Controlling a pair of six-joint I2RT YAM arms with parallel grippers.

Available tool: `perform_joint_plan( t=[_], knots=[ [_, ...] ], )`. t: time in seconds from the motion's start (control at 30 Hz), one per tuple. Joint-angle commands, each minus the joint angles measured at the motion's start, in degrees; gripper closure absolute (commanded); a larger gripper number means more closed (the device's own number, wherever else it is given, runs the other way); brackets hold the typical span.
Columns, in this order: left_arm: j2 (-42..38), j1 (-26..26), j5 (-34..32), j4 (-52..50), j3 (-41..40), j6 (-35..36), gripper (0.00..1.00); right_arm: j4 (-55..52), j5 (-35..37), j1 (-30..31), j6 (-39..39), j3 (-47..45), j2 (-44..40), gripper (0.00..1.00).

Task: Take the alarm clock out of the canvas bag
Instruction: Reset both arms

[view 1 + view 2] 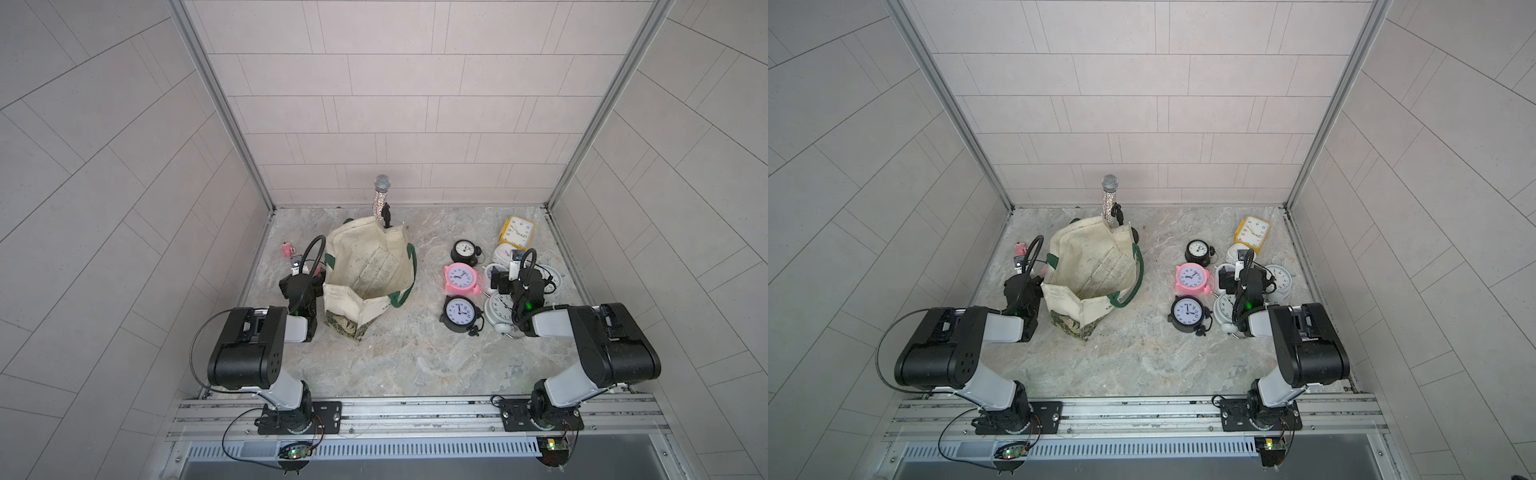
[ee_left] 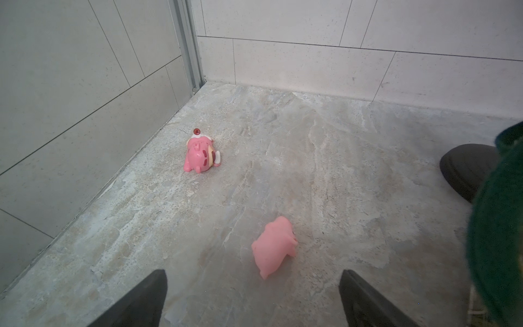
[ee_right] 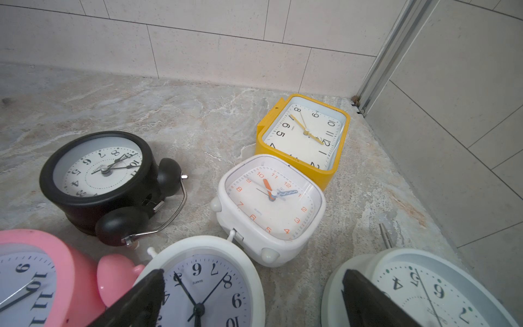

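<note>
The left gripper (image 2: 253,295) is released: its two dark fingers (image 2: 141,305) stand far apart and nothing is between them. Just in front of the tips a pink pig toy (image 2: 274,246) lies on the marble table (image 2: 339,141), and neither finger touches it. This gripper is low, just beside the outer wall of the canvas bag (image 1: 345,297). A dark green handle (image 2: 498,226) of the bag fills one edge of the left wrist view.

The right gripper (image 3: 253,286) is released too and holds nothing. It hangs over a round white clock (image 3: 215,283) and a second white clock (image 3: 430,283). Whether it touches them I cannot tell.

The canvas bag stands upright with its mouth wide open. Inside, both top views show only creased, stained cloth (image 1: 1096,266). If a clock lies deeper I cannot tell.

The alarm clocks (image 1: 1190,277) that show are all outside the bag, on the right arm's side. Among them are a pink clock (image 1: 459,279), a small black clock (image 1: 465,250), a large black clock (image 1: 458,314), a rounded white clock (image 3: 271,203) and a yellow clock (image 1: 516,232). A glitter microphone (image 1: 382,193) stands at the bag's back rim.

Between the bag and the left wall there is only a narrow strip. It holds the left gripper, the pig and a second pink toy (image 1: 286,249). Between the bag and the clocks the table is bare, and so is its front part. The yellow clock is near the back right corner.
</note>
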Motion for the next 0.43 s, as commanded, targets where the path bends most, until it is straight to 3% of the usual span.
perform_joint_plan(
  t=[0.0, 0.17, 0.4],
  knots=[
    [0.93, -0.32, 1.54, 3.06, -0.07, 1.23, 0.00, 2.20, 0.78, 0.02, -0.47, -0.67, 0.48, 0.00],
    [0.72, -0.28, 7.17, -0.84, 1.74, 3.34, 0.00, 2.46, 0.94, 0.08, -0.41, -0.86, 0.59, 0.00],
    [0.97, -0.40, 6.41, -1.31, 2.22, 3.38, 0.00, 2.50, 0.88, 0.04, -0.48, -0.84, 0.59, 0.00]
  ],
)
